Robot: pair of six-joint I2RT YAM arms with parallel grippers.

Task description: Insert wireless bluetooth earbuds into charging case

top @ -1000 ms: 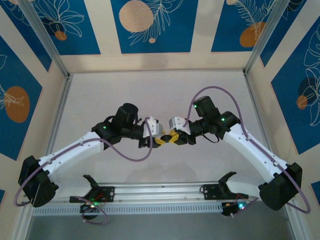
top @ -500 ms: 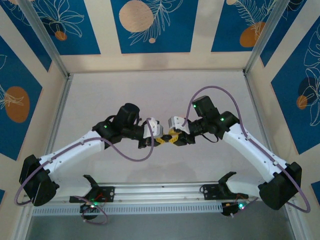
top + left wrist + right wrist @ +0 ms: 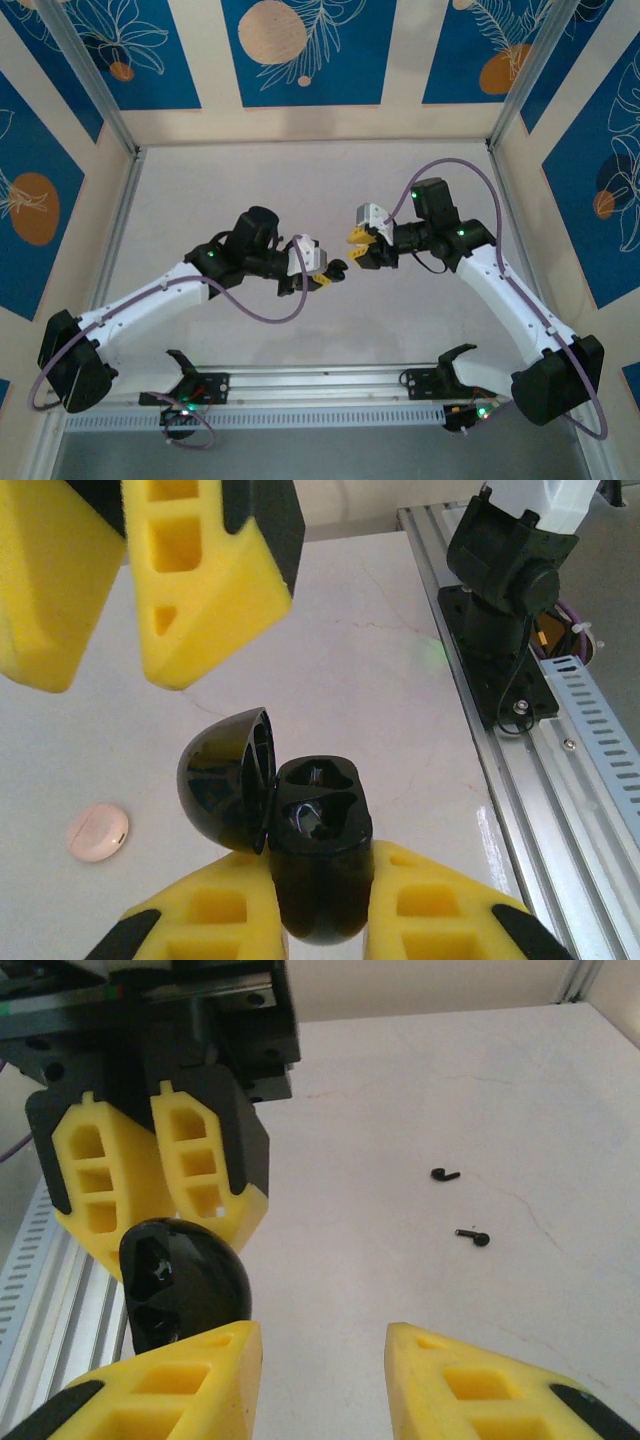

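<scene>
The left gripper point(image 3: 320, 905) is clamped on the lower body of the black charging case point(image 3: 318, 825), whose lid point(image 3: 222, 780) is hinged open to one side. The right gripper point(image 3: 322, 1360) faces it just apart, its jaws parted and empty. Two wireless bluetooth earbuds point(image 3: 445, 1174) lie near each other on the white table point(image 3: 420, 1080), well apart from the case. A pale pink disc point(image 3: 97, 831) lies on the table below the case

1. Left gripper point(image 3: 330, 275) is clamped on the open charging case point(image 3: 318, 825), jaws pressed against either side of its base.
2. Right gripper point(image 3: 360, 246) faces it, just apart, jaws spread, nothing between them.
3. Both arms reach inward, elbows bent.
</scene>
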